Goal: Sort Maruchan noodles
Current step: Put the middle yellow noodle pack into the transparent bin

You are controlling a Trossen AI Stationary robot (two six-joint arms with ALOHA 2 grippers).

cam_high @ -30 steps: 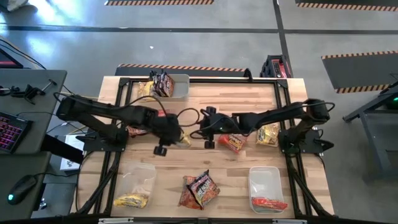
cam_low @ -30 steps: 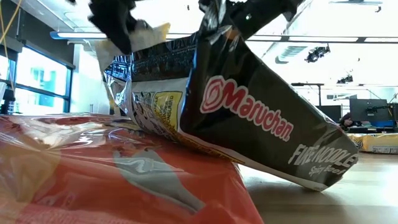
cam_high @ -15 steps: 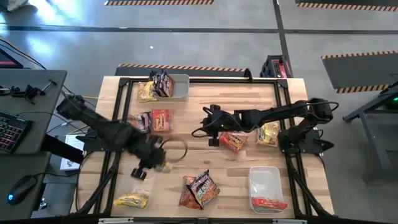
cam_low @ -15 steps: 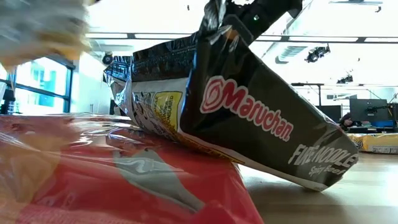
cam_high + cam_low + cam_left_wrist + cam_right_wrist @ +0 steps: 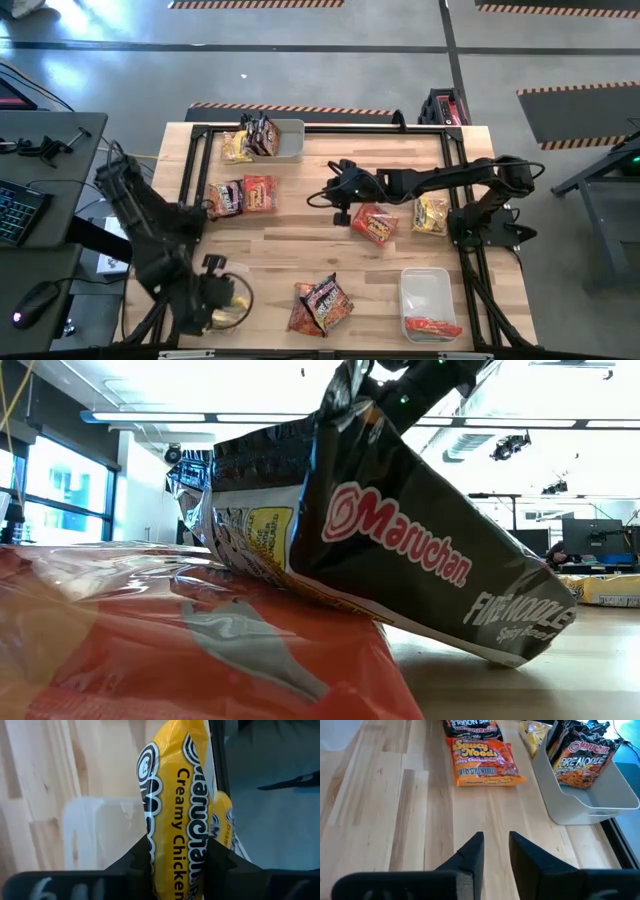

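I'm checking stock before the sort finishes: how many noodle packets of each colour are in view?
Yellow packets: 4
Red-orange packets: 4
Dark packets: at least 3; those in the bin overlap
Total: at least 11

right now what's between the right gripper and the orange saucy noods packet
Only bare wooden table, seen in the right wrist view, between the right gripper and the Saucy Noods packet.

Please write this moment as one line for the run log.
left gripper: shut on yellow crinkly plastic Creamy Chicken packet, over clear plastic bin | right gripper: empty, above bare wooden table
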